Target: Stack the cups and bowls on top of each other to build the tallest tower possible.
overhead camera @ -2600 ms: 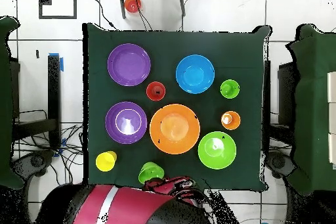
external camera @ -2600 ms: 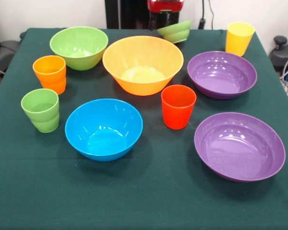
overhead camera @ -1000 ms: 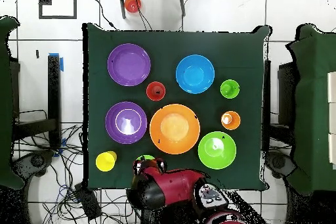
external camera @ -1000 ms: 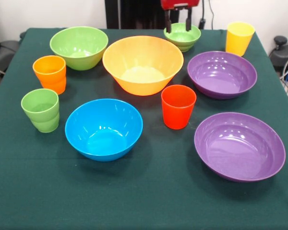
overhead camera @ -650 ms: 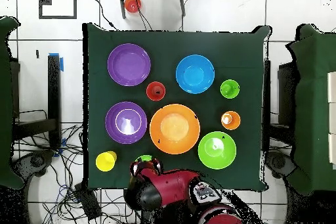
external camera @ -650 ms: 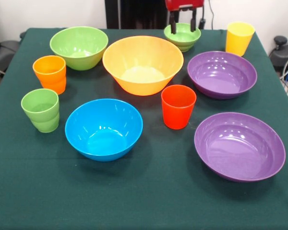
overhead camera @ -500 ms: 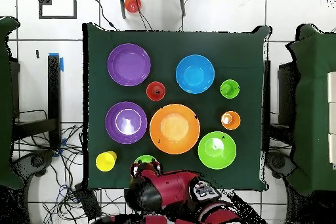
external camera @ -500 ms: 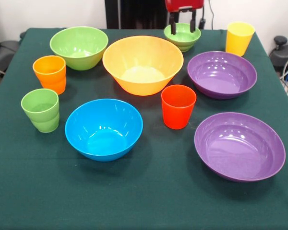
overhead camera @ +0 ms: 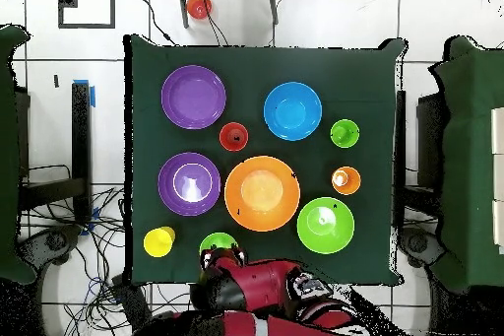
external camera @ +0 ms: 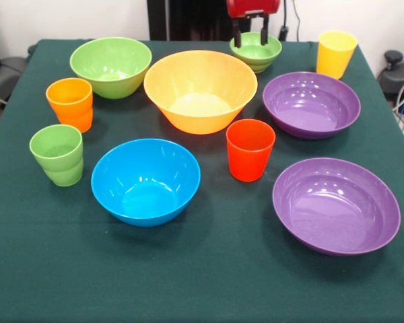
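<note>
A: Where's the arm?
B: Red arm (overhead camera: 266, 288) comes in over the table's robot-side edge. Gripper (external camera: 250, 30) points straight down, fingers (external camera: 236, 30) apart, hanging over the small green bowl's (external camera: 256, 51) back rim; prob. not touching, hard to tell.
A: And the rest?
B: No tower. All sit apart on the table (external camera: 209, 282). Orange bowl (external camera: 200, 90) mid-table, green bowl (external camera: 111, 66) & orange cup (external camera: 70, 104) toward one side edge, two purple bowls (external camera: 312, 104) toward the other, yellow cup (external camera: 335, 54) at a robot-side corner. Blue bowl (external camera: 146, 180), red cup (external camera: 250, 149), green cup (external camera: 57, 154) sit farther from the robot.
</note>
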You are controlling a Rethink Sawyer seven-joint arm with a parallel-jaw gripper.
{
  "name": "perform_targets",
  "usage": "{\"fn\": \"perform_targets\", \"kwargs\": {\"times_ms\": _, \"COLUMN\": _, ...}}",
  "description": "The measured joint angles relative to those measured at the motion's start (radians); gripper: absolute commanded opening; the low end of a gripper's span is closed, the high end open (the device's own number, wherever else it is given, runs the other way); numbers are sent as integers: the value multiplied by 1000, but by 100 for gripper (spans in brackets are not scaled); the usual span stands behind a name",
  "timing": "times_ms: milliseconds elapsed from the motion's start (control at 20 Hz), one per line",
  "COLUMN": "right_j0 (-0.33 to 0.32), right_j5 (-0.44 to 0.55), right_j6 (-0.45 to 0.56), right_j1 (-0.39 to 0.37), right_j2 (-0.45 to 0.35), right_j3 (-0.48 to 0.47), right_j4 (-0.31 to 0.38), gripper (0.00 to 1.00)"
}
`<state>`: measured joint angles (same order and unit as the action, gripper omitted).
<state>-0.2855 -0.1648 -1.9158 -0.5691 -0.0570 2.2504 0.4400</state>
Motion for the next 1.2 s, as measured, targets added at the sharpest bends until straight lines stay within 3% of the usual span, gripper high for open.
{"fn": "perform_targets", "kwargs": {"times_ms": 800, "right_j0": -30, "right_j5": 0, "right_j6": 0, "right_j1": -39, "right_j2": -4, "right_j3": 1, "right_j4": 4, "gripper": 100}}
{"fn": "perform_targets", "kwargs": {"times_ms": 1200, "right_j0": -131, "right_j5": 0, "right_j6": 0, "right_j1": -54, "right_j2": -11, "right_j3": 9, "right_j4": 50, "gripper": 100}}
